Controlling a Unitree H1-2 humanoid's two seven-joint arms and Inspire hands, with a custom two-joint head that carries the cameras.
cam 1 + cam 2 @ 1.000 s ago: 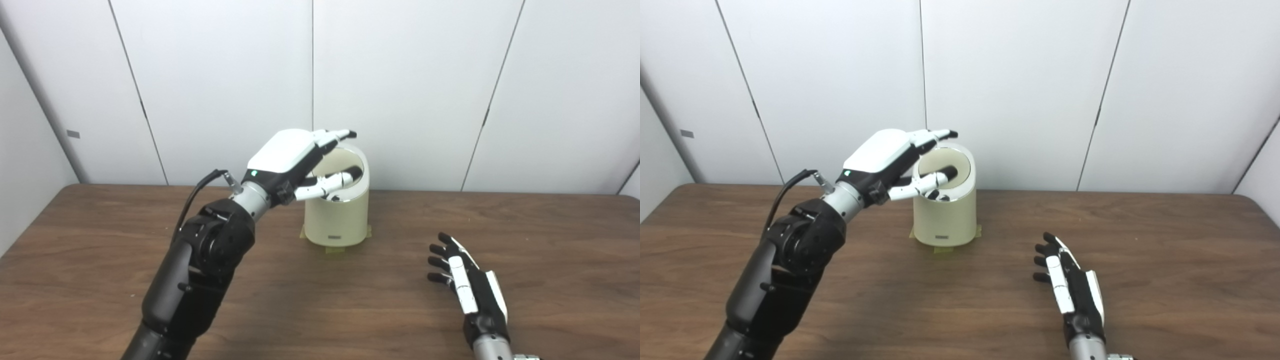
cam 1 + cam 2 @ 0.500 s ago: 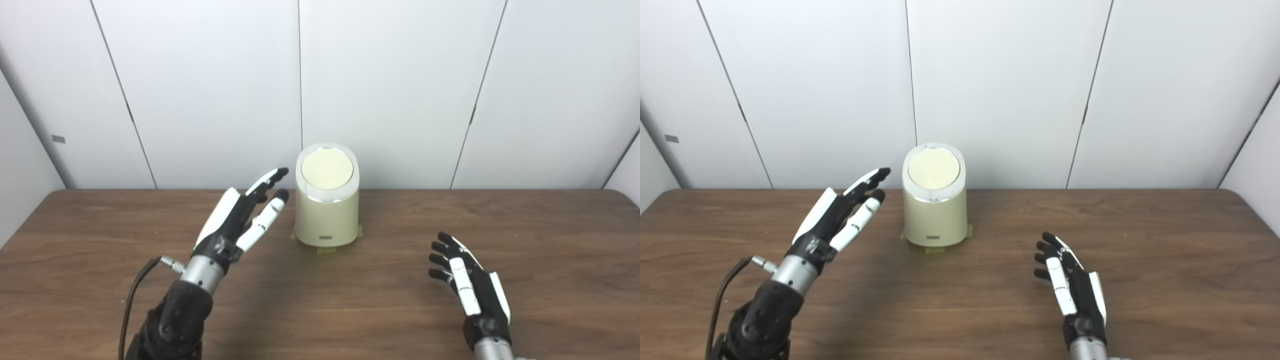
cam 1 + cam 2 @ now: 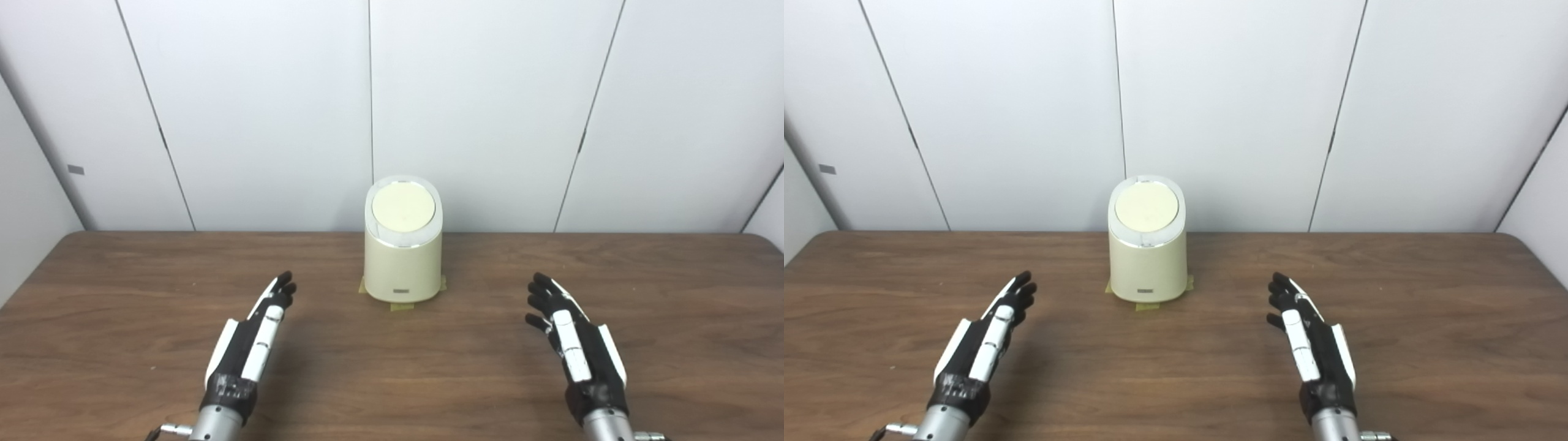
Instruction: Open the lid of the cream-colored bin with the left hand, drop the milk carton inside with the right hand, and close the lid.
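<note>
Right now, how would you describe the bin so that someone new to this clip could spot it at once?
Look at the brown wooden table in front of the white panelled wall. Near its far edge, at the centre, stands the cream-colored bin, a short upright cylinder. Its round lid is closed and tilts toward the camera, and it is the only object standing on the table, ahead of the left hand and right hand.

A dark wood-grain tabletop [image 3: 392, 373] is filling the lower half of the frame, while white wall panels [image 3: 478, 104] with thin dark seams are spanning the upper half under even light.
</note>
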